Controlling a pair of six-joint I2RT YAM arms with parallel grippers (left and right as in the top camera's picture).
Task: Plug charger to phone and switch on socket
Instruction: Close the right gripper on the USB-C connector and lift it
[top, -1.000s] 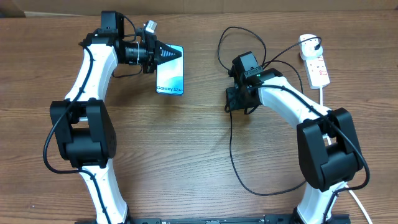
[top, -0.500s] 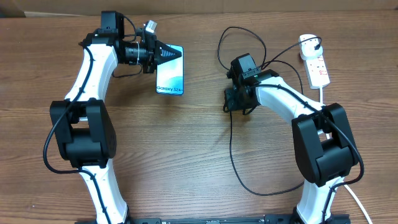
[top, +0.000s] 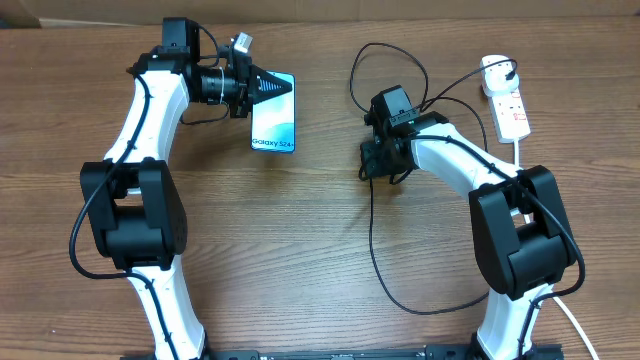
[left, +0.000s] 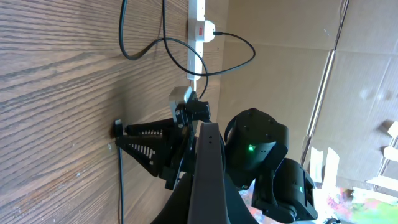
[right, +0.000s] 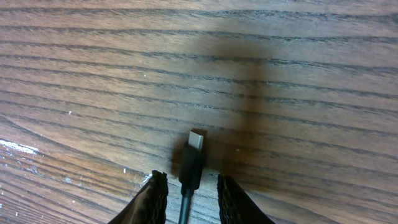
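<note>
The overhead camera looked straight down from well above the table (top: 300, 250), taking in both arms, with the arm bases at the near edge. The left wrist camera sat close behind the left gripper (left: 202, 186), rolled sideways, and faced rightward across the table (left: 56, 93) toward the right gripper (left: 146, 144) and the socket (left: 198, 28); the overhead view shared both, the right gripper (top: 377, 160) and socket (top: 508, 100). The right wrist camera looked down at the wood from very near, with the charger (right: 193, 158) tip small at the lower centre.
</note>
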